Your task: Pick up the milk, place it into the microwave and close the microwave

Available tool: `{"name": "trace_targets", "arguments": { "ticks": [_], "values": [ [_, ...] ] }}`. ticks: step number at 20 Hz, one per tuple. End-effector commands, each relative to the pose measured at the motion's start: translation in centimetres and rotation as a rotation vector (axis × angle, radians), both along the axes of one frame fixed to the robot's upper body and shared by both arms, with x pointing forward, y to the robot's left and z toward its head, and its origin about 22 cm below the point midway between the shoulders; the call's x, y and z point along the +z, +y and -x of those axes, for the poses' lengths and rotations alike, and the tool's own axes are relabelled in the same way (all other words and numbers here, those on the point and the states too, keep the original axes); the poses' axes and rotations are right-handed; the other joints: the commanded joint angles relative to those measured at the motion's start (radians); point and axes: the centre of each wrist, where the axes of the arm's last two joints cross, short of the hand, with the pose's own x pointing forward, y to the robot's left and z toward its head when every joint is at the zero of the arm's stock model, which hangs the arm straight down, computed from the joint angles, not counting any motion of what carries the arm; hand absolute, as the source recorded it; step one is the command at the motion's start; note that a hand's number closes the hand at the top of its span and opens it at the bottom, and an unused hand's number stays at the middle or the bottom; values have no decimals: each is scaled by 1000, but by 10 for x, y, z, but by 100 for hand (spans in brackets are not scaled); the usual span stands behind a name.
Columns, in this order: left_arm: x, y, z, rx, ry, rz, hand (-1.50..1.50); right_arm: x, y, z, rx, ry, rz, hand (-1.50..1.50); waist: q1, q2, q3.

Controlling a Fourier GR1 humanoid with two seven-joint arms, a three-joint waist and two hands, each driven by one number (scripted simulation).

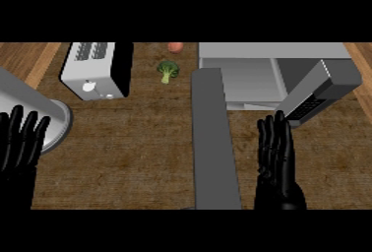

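The grey microwave (270, 51) stands at the back right with its cavity (251, 81) showing. Its door (214, 147) is swung wide open and reaches as a long grey slab toward the view's lower edge. A tilted grey box with a dark dotted patch (320, 91) leans at the cavity's right side; I cannot tell whether this is the milk. My right hand (276, 157) is open with fingers up, just right of the door and below the box, holding nothing. At the lower left edge my left hand (18, 142) rests open.
A white toaster (94, 69) stands at the back left. A broccoli floret (168, 70) lies between toaster and microwave, an orange-red item (175, 47) behind it. A round grey vessel (54, 123) sits at the left edge. Brown counter (131, 162) lies between my hands.
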Motion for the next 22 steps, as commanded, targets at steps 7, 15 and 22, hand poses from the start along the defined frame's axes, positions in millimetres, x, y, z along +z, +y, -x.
{"name": "trace_targets", "arguments": {
  "ticks": [7, 15, 22],
  "values": [
    [-7, 18, 25, -6, 4, 25, -150, -25, -10, 5, -187, 60, 46, -150, -2, 1, 1],
    [-21, 17, 46, 7, 15, 12, -150, -49, -48, -4, -261, 117, -3, -150, -1, 1, 2],
    [-32, 16, 41, -7, -12, -8, -150, -85, -63, 3, -322, 169, 6, -150, -6, 1, 1]
  ]
}}
